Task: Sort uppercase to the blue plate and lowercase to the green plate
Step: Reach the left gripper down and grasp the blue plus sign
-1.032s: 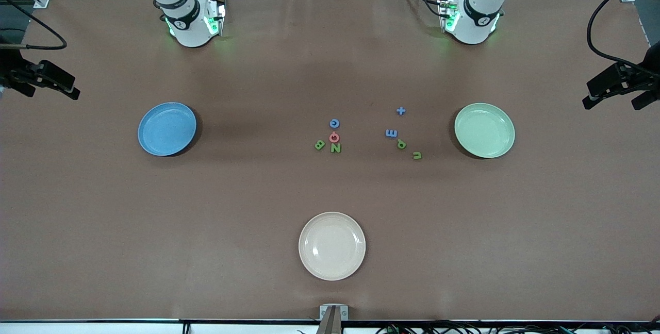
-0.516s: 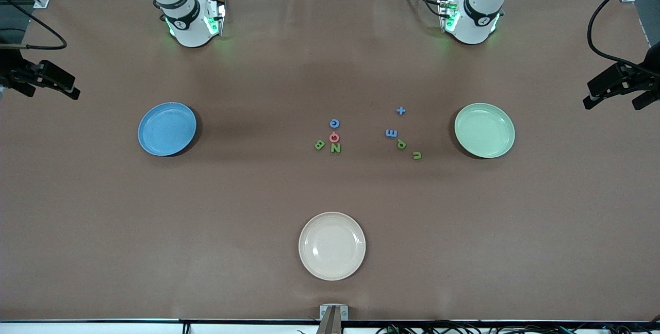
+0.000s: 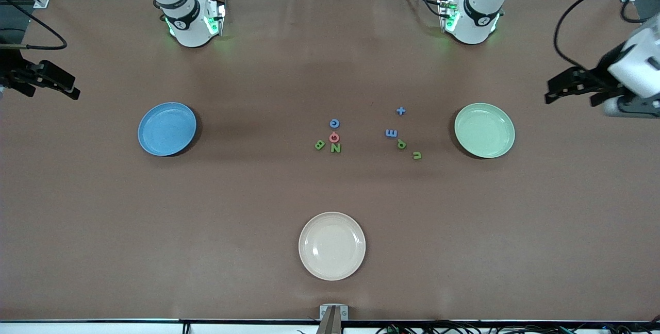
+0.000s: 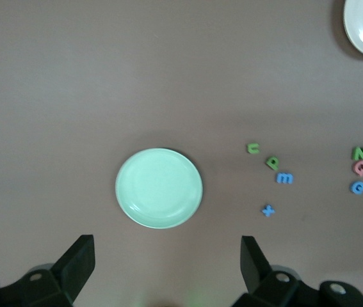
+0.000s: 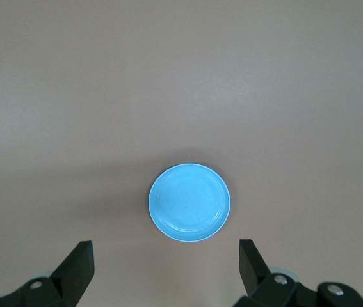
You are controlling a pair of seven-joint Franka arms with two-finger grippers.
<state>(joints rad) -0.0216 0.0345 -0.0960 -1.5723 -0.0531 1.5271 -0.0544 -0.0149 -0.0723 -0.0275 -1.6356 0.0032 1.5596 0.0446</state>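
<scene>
1. The left claw [image 3: 570,98] hangs released, fingers spread wide, over the left arm's end of the desk [image 3: 258,195], just outside the green plate [image 3: 484,130]. The right claw [image 3: 51,92] hangs over the right arm's end, equally spread and holding nothing; that arm waits.
2. Nearest the front camera sits a cream plate [image 3: 331,246], which has no part in the sorting.
3. Farther back come the lowercase letters, all on the desk between mid-desk and the green plate. Green u [image 3: 416,155] is nearest the camera and closest to that plate, then green p [image 3: 401,144], blue m [image 3: 391,133], and blue t [image 3: 400,111] farthest.
4. The uppercase letters cluster at mid-desk: green N [image 3: 335,148] and green B [image 3: 319,144] nearest, pink Q [image 3: 334,137] touching N, and blue G [image 3: 334,123] farthest. They lie well apart from the blue plate [image 3: 166,129].
5. The deciding relation is that the lowercase group lies from the left claw across the green plate, toward mid-desk. I judge the left arm the nearer one for it, with u the shortest reach.
6. The letters are tiny and flat with no marked long axis, so aligning the claw matters less than centring it.
7. Both plates are bare, so no sorting is done yet.
</scene>
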